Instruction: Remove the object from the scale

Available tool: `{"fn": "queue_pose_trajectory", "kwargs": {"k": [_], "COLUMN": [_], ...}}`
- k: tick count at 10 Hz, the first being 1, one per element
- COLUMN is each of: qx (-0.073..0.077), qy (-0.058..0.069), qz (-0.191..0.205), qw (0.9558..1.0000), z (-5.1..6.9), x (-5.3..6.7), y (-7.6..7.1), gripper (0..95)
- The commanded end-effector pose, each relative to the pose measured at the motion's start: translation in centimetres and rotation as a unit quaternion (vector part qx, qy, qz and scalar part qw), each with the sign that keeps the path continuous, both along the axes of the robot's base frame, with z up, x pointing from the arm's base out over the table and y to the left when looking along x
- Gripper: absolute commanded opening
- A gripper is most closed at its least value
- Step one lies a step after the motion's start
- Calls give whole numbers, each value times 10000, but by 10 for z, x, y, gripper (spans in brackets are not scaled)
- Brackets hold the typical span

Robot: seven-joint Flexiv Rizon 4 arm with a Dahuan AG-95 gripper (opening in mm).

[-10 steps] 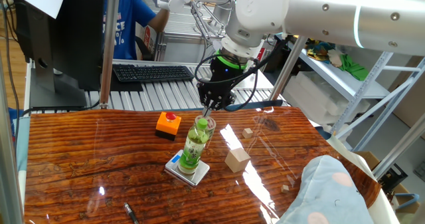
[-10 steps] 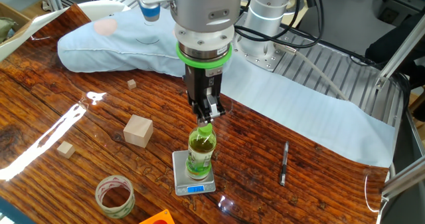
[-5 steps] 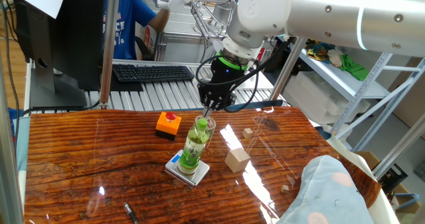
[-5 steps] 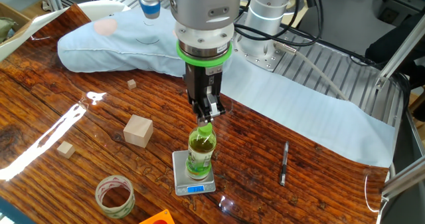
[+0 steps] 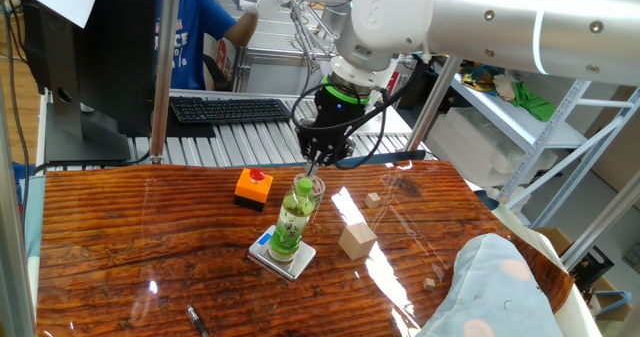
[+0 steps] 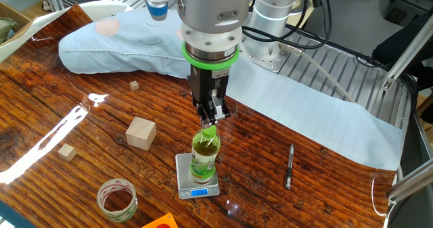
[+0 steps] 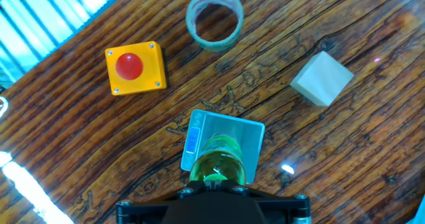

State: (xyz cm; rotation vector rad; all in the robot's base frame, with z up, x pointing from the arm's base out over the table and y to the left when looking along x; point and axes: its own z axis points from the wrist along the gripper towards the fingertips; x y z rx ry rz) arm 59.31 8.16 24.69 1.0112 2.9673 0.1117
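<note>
obstacles near scale (image 6: 197, 181): wooden cube (image 6: 141, 133), tape roll (image 6: 117, 199), orange box (image 5: 254, 188) | above: open

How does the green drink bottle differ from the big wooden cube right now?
The green drink bottle is tall, slim and see-through; the wooden cube is squat, blocky and opaque tan. The bottle stands upright on the scale, while the cube rests directly on the table. The gripper sits right at the bottle's cap; it is not at the cube. Both are upright.
</note>
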Motion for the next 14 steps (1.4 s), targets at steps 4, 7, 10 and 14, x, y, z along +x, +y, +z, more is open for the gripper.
{"fn": "queue_pose_trajectory", "kwargs": {"k": [4, 7, 10, 14], "qx": [311, 113, 17, -136], "qy": [-10, -34, -58, -65], "qz": [66, 39, 112, 245], "qw": [9995, 9999, 9999, 9996], "z": [0, 1, 2, 1], "x": [0, 0, -1, -1], "y": [1, 1, 4, 6], "gripper": [0, 0, 0, 0]}}
